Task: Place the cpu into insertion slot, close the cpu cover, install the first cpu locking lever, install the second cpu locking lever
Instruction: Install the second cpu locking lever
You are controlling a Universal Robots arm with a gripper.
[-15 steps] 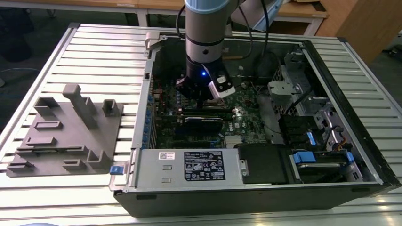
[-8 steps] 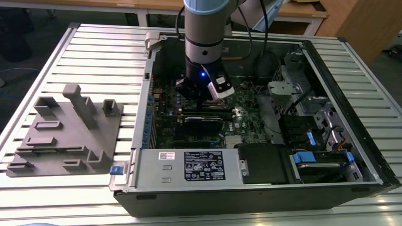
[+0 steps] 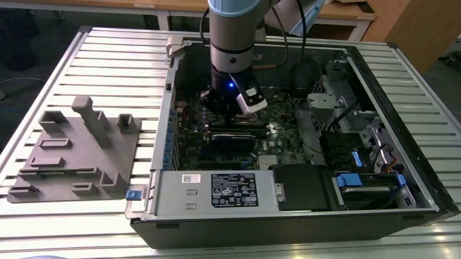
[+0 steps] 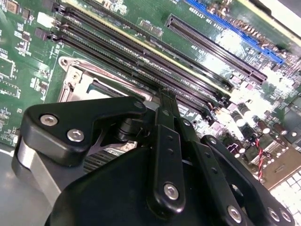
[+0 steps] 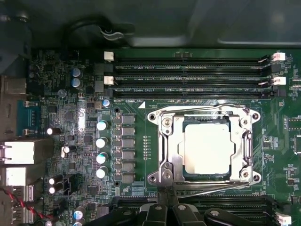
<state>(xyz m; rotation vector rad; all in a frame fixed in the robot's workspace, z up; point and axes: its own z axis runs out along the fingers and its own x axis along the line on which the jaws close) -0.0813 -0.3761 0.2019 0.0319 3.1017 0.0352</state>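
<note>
In the first wrist view the cpu (image 5: 209,148) lies flat in the insertion slot (image 5: 207,122), its silver-tan top showing through the cut-out of the cpu cover (image 5: 170,143). The cover lies down over it. Thin wire locking levers (image 5: 211,187) run along two sides of the socket frame. My gripper (image 5: 167,200) is shut, its narrow tip right at one corner of the frame beside a lever's end. In the second wrist view the gripper (image 4: 164,101) hides much of the socket frame (image 4: 77,82). The exterior view shows the gripper (image 3: 229,117) low inside the computer case.
Long black memory slots (image 5: 188,75) run beside the socket, and a row of capacitors (image 5: 101,141) stands on its other side. The case walls (image 3: 374,91) and power supply (image 3: 216,189) enclose the board. A grey fixture (image 3: 79,151) lies on the table at the exterior view's left.
</note>
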